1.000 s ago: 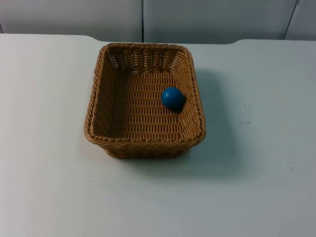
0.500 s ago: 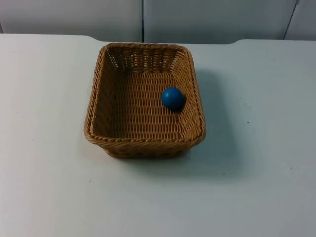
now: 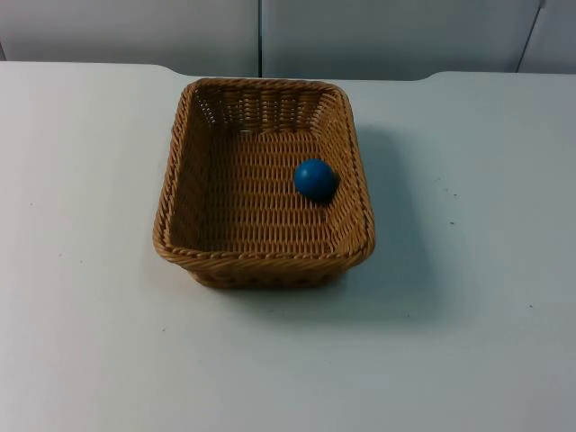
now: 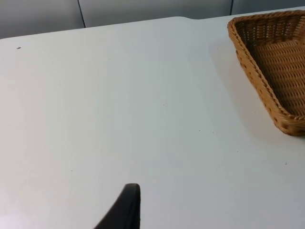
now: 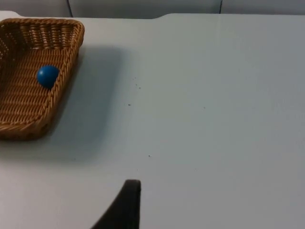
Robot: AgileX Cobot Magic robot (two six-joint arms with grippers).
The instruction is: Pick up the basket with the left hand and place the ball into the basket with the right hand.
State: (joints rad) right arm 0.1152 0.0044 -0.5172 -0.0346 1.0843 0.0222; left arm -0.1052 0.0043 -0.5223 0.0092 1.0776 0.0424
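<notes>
Top view: the wicker basket [image 3: 263,184] stands on the white tabletop [image 3: 486,270] near its far edge, the blue ball [image 3: 315,179] inside against its right wall.

Left wrist view: the left gripper [image 4: 125,210] waits over bare tabletop, well apart from the basket.

Right wrist view: the right gripper [image 5: 125,206] hangs likewise, apart from the basket.

Background, top view. A smooth white flat-topped bench [image 3: 99,342] spans the frame, its far edge notched at upper left and upper right. Behind it stands a grey panelled partition wall [image 3: 378,36] with dark vertical seams. Even, diffuse lighting casts soft shadows.
</notes>
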